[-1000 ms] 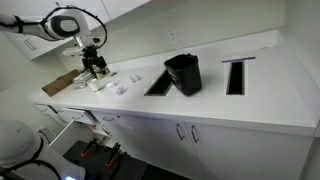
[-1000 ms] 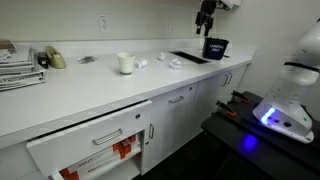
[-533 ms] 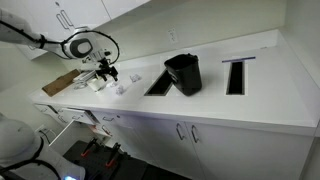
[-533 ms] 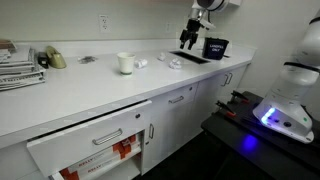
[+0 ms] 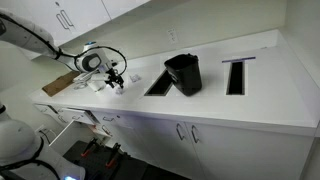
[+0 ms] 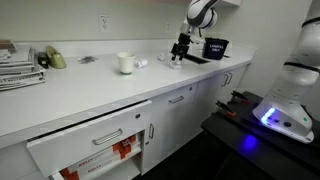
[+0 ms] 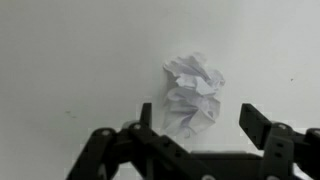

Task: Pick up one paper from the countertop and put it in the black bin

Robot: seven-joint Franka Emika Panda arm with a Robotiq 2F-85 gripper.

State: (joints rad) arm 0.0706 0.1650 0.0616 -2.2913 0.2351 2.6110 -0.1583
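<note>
Crumpled paper [image 7: 193,92] lay on the white worktop [image 7: 60,60], in line with the gap of the tool [image 7: 198,112], whose fingers were spread wide just over it. For a good grasp: drop straight down, keep the scrap centred, pinch firmly, don't scrape the worktop. Black bin [image 5: 183,73] stood upright, well apart to the right; its inside was too dark to judge. The white cup's [image 6: 126,63] contents were hidden.

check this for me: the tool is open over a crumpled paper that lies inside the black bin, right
Not quite. The tool is open over the crumpled paper, but the paper lies on the white countertop, not inside the black bin. The wrist view shows it.
</note>
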